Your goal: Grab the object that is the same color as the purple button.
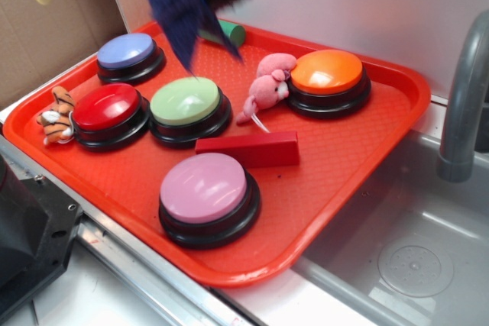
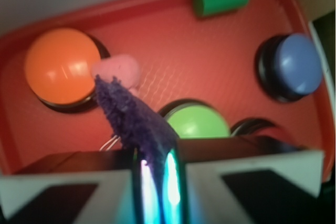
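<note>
Above the tray [image 1: 367,188], gripper [image 2: 155,153] hung with jaws clamped on purple rag [image 1: 186,17], rag dangled clear over green button [image 1: 186,101], purple button [image 1: 127,51] sat at tray's back-left corner.

- An orange-red tray [image 1: 367,181] sits on a metal surface [image 1: 114,295] beside a sink basin [image 1: 412,242].
- On the tray: the purple button [image 1: 128,54] at the far left corner, a red button [image 1: 108,111], a green button [image 1: 187,106], an orange button [image 1: 328,78], a pink-lilac button [image 1: 206,195] near the front edge.
- A red block [image 1: 248,149], a pink plush toy [image 1: 267,85], a tiger toy [image 1: 57,114] and a green cylinder [image 1: 229,33] also lie there.
</note>
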`<state>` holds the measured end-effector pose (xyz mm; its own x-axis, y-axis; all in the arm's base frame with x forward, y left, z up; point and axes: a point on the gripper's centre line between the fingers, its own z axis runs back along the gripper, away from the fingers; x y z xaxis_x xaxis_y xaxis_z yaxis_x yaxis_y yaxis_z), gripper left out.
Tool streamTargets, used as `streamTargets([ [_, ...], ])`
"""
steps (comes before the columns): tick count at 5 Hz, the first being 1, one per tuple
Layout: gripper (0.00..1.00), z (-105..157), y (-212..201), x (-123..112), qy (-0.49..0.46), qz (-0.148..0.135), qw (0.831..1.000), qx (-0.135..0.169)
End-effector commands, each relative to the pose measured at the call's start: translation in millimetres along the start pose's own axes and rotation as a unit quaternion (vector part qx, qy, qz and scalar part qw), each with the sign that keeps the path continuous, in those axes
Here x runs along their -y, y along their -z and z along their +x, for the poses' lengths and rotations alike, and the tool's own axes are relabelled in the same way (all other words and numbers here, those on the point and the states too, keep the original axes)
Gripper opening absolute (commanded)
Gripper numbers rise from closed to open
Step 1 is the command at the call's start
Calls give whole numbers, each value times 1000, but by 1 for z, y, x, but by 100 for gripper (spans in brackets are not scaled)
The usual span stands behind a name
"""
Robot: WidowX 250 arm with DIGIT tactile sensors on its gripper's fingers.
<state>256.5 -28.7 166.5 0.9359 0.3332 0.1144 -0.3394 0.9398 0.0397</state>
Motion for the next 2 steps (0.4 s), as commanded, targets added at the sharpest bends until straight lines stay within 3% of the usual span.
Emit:
streamTargets([
  [1,0,42,-28,-62,-73,-45,994,64],
  [2,0,43,-27,-71,-88,-44,994,53],
])
